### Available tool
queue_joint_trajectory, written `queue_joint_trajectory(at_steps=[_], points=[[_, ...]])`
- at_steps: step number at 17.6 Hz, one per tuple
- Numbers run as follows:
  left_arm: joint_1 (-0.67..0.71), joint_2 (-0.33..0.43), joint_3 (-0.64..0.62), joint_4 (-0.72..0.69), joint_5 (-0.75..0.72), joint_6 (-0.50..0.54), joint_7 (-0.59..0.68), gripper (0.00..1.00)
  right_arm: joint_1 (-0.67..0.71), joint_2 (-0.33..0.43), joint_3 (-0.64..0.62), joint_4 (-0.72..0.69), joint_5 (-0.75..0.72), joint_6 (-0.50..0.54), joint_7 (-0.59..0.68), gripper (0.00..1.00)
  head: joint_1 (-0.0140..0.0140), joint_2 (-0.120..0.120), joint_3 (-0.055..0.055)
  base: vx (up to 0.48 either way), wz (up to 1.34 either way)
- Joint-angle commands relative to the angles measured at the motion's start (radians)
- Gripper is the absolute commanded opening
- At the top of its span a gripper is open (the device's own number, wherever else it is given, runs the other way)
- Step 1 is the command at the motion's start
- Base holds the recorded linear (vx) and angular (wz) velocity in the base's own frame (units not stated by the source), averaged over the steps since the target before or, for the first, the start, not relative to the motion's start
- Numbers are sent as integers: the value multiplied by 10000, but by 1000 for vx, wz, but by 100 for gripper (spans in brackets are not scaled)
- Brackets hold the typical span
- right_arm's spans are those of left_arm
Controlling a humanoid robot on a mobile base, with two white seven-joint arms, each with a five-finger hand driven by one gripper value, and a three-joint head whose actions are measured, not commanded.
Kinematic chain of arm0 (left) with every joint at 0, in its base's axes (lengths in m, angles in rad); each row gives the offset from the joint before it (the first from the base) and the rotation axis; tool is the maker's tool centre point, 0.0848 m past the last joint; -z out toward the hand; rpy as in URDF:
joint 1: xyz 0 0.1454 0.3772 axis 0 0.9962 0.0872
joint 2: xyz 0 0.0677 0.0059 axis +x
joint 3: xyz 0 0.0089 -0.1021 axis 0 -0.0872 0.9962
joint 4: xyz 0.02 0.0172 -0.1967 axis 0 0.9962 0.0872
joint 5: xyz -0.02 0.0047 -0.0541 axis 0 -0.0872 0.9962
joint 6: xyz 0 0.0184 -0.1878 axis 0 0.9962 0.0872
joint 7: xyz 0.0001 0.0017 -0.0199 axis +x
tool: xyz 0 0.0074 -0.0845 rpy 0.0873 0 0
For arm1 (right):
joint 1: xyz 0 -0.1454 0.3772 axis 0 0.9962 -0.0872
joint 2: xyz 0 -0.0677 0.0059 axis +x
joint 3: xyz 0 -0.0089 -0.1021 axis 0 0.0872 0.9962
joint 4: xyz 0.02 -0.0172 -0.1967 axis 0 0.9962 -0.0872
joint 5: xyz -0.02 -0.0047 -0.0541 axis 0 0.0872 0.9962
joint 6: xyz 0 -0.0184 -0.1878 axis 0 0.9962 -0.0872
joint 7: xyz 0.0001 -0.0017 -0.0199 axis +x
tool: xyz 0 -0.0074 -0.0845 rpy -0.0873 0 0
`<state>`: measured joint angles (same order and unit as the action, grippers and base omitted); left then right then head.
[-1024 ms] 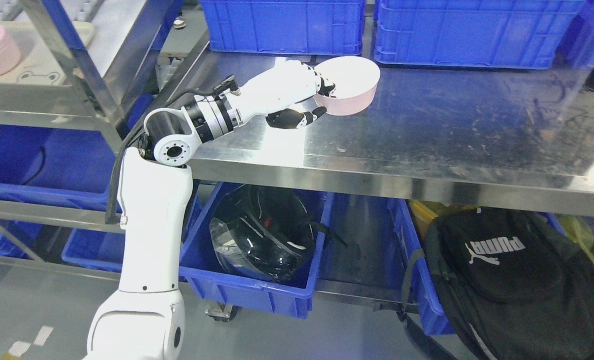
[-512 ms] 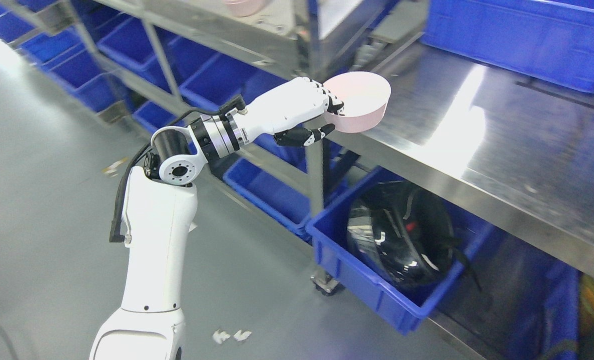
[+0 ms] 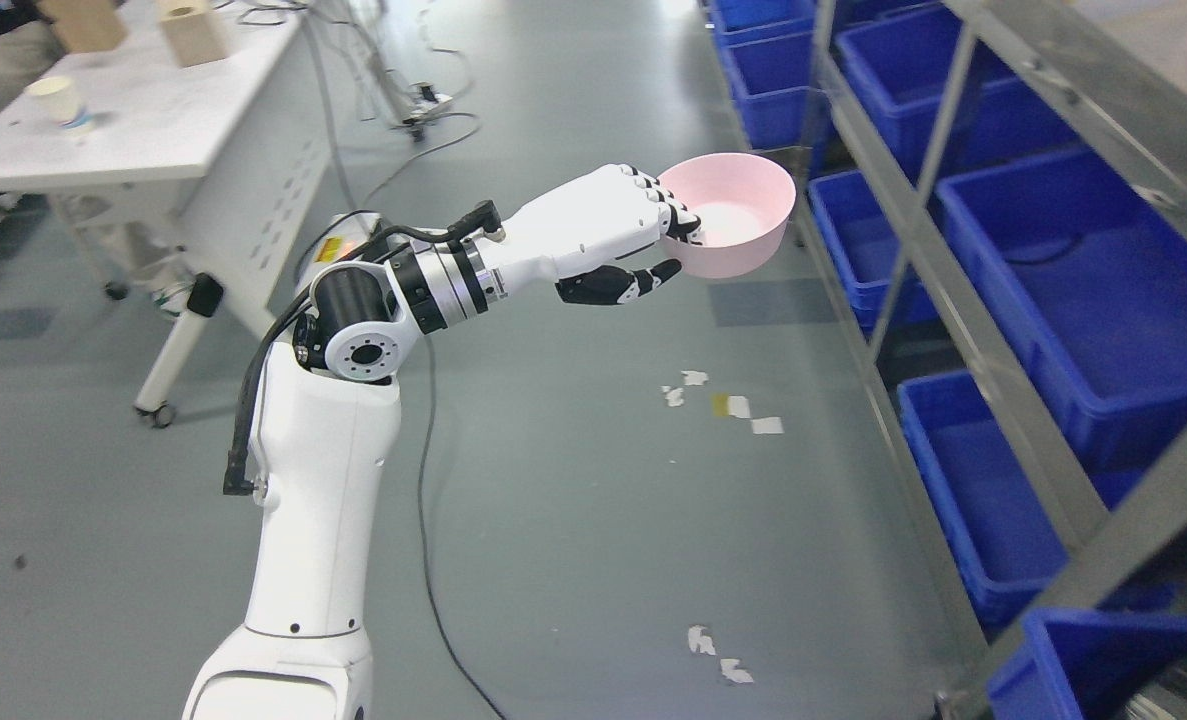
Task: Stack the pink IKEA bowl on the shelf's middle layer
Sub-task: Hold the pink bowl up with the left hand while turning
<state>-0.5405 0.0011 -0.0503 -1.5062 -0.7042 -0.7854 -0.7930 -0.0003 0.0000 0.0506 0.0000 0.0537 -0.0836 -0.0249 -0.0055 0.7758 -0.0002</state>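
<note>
Bowl (image 3: 738,215) rim partly behind fingers (image 3: 675,212)

The pink bowl (image 3: 735,212) is a round, smooth plastic dish, upright with its empty mouth facing up, slightly tilted. It hangs in the air above the grey floor, left of the shelf's (image 3: 993,330) blue bins.

My left hand (image 3: 621,232) grips the pink bowl (image 3: 733,213) by its near rim, fingers over the edge and thumb below. The bowl sits upright, held in the air above the grey floor (image 3: 573,500). A metal shelf (image 3: 993,300) with blue bins (image 3: 1083,290) stands to the right. A white table (image 3: 153,140) stands at upper left, carrying a paper cup (image 3: 58,102).
</note>
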Motion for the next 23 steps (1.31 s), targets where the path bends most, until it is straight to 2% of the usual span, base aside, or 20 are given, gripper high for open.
queue_joint_trajectory(at_steps=[1, 6, 11, 23], points=[[36, 164, -218, -186, 1, 0, 14, 0, 233, -175, 0, -175, 0, 8, -12, 100, 0, 0, 0, 86, 839], [21, 164, -248, -186, 1, 0, 14, 0, 233, -175, 0, -175, 0, 8, -12, 100, 0, 1, 0, 128, 582], [21, 164, -248, -186, 1, 0, 30, 0, 233, -175, 0, -175, 0, 8, -12, 100, 0, 2, 0, 191, 85], [21, 164, -340, -156, -14, 0, 306, 1, 233, -175, 0, -175, 0, 8, -12, 100, 0, 2, 0, 311, -1]])
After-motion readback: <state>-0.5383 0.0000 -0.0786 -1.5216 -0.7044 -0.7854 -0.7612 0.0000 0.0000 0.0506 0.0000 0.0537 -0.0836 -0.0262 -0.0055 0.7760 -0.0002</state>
